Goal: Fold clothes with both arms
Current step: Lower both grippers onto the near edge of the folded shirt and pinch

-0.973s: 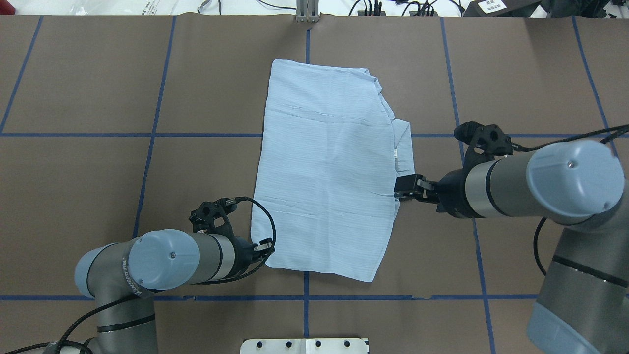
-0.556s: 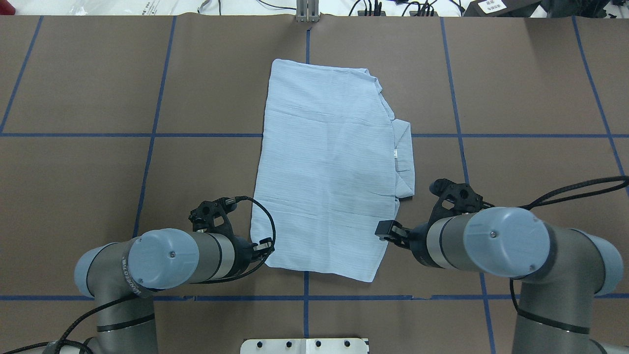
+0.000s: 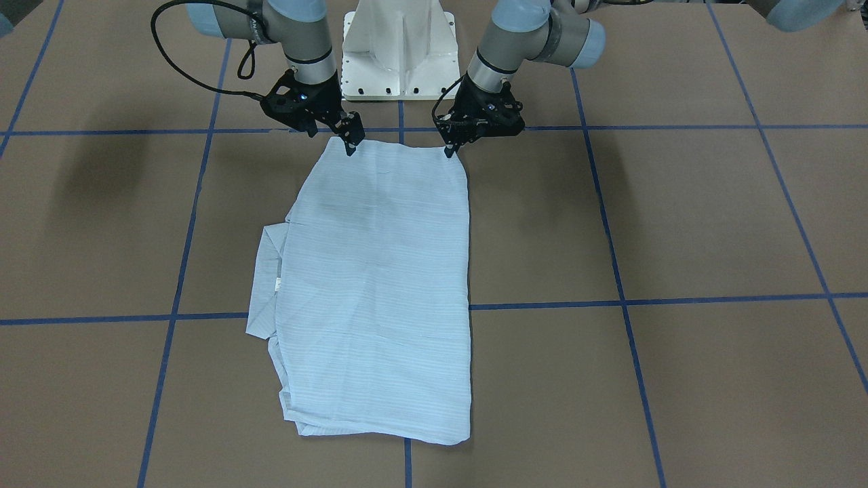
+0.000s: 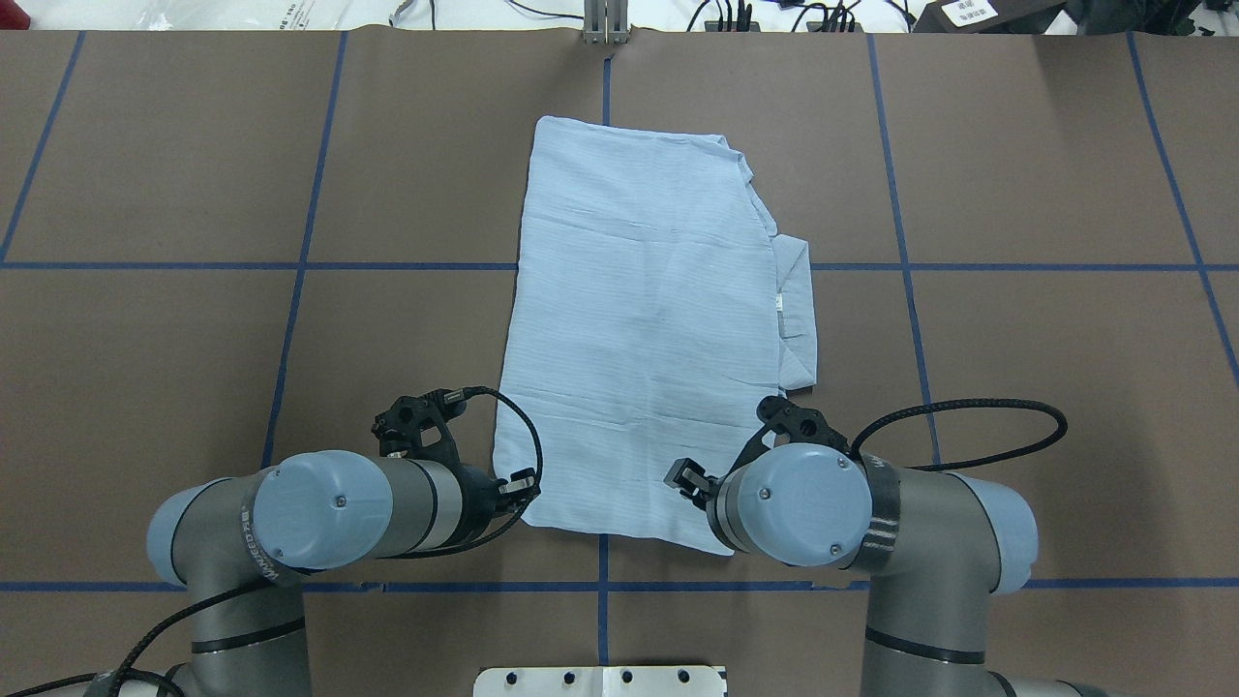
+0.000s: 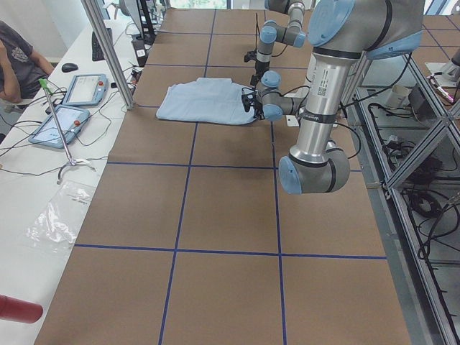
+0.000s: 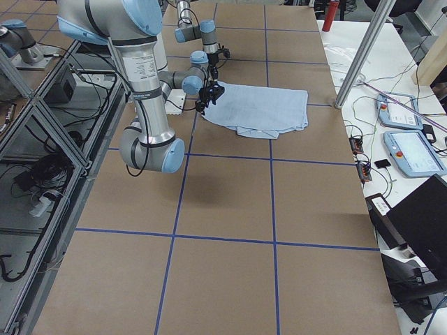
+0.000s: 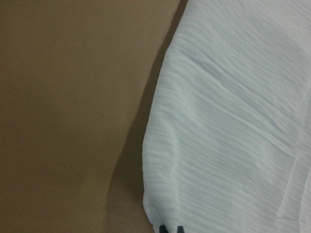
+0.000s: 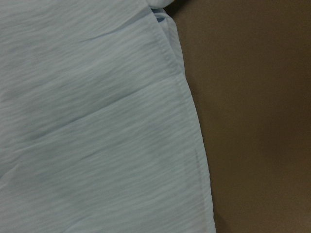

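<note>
1. Brown paper covered the surface (image 4: pixel 145 145), which blue tape lines (image 4: pixel 290 266) marked into large squares. My white pedestal (image 3: pixel 400 41) stood at its near edge, between my two arms.
2. Across from me ran a white side surface (image 5: pixel 43 165) carrying two tablets (image 5: pixel 85 90), with a metal post (image 5: pixel 108 50) rising beside them. A person (image 5: pixel 14 61) sat at one end of it.
3. The shirt (image 4: pixel 639 319) lay flat near the middle of the surface. It was folded into one long, pale-blue panel with fine stripes, running from close to me out toward the far edge.
4. Shallow creases crossed the panel and its left edge ran fairly straight. On my right a smaller folded part (image 4: pixel 796 310) stuck out past the panel's edge.
5. My left gripper (image 4: pixel 524 481) sat at the shirt's near left corner. Its tips were pressed close together on the hem there, pinching the cloth.
6. My right gripper (image 4: pixel 683 474) was over the near right corner with its fingers wide open. I could not tell whether they touched the fabric.
</note>
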Available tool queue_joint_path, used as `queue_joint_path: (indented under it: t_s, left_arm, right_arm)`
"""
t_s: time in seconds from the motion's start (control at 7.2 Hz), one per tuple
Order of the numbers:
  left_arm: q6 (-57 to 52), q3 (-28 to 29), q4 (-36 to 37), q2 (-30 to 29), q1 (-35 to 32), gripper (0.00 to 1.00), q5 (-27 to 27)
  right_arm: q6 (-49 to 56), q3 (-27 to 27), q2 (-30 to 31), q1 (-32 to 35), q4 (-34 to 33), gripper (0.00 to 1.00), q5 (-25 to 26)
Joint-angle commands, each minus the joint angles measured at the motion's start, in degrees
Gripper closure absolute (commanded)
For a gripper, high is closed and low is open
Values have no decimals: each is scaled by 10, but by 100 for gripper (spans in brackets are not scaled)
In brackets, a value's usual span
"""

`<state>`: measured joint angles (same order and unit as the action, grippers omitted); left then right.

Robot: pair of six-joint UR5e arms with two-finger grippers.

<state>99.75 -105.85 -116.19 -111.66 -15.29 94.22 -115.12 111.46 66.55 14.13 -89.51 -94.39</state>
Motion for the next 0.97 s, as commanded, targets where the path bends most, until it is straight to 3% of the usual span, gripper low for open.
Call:
queue_joint_path:
  t_s: [0.0, 0.83]
  left_arm:
    - [0, 1, 0, 0, 1, 100, 0]
    - [0, 1, 0, -1, 3, 100, -1]
  right_arm:
    - [-37, -5, -8, -6, 1, 0, 0]
    - [-39, -19, -6, -23, 2, 0, 1]
